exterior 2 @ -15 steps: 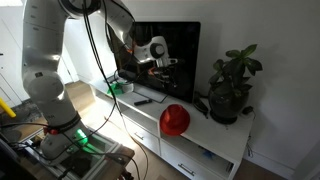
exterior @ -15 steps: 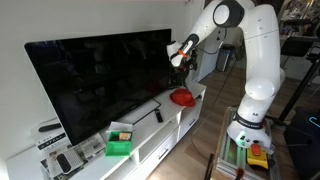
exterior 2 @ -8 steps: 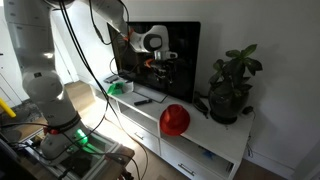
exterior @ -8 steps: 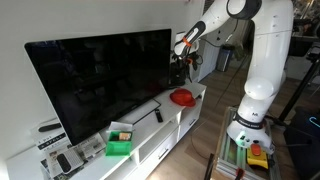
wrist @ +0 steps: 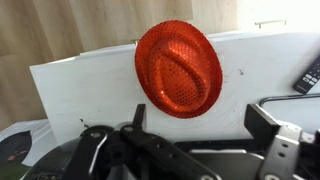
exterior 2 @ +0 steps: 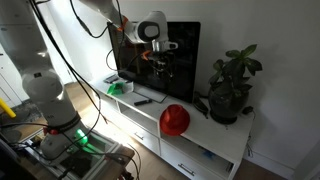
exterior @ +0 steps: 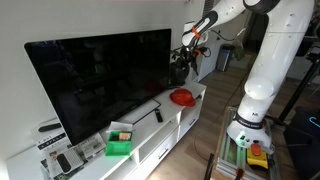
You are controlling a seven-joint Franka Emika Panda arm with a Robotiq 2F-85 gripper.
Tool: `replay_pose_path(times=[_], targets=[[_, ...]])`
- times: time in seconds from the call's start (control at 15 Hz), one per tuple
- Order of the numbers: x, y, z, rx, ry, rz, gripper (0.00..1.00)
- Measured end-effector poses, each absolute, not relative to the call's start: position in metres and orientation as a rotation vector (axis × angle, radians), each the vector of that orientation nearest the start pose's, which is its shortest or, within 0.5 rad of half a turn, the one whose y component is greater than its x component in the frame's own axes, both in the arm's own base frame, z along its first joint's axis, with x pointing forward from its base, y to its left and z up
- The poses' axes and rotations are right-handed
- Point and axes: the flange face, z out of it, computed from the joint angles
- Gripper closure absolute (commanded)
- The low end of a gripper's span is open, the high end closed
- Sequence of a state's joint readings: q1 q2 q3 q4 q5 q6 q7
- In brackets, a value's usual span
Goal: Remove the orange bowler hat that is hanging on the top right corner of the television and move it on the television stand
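Observation:
The orange bowler hat (exterior: 182, 97) lies on the white television stand (exterior: 150, 130) near its end, beside the television (exterior: 100, 80). It also shows in the other exterior view (exterior 2: 175, 119) and in the wrist view (wrist: 178, 67), seen from above. My gripper (exterior: 190, 47) is open and empty, high above the hat near the television's top corner. It shows in front of the screen in an exterior view (exterior 2: 160, 45). In the wrist view the jaws (wrist: 200, 120) stand wide apart with nothing between them.
A green box (exterior: 119, 143) and a remote (exterior: 157, 114) lie on the stand. A potted plant (exterior 2: 230, 85) stands at the stand's end next to the hat. The robot base (exterior: 250, 125) stands on a cart beside the stand.
My gripper has risen away from the hat, which stays on the stand. The arm has lifted higher in both exterior views.

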State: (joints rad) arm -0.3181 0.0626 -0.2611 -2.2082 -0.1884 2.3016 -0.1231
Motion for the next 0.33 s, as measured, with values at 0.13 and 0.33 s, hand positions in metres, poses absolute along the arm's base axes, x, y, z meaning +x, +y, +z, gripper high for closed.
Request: replay_pose_path(times=[0.13,0.33], targets=[[0.4431,-0.3011,0.3699,-3.26,0.559,0.005,0.0],[0.4443,-0.3001,0.3662,-3.26,0.553,0.015,0.0]])
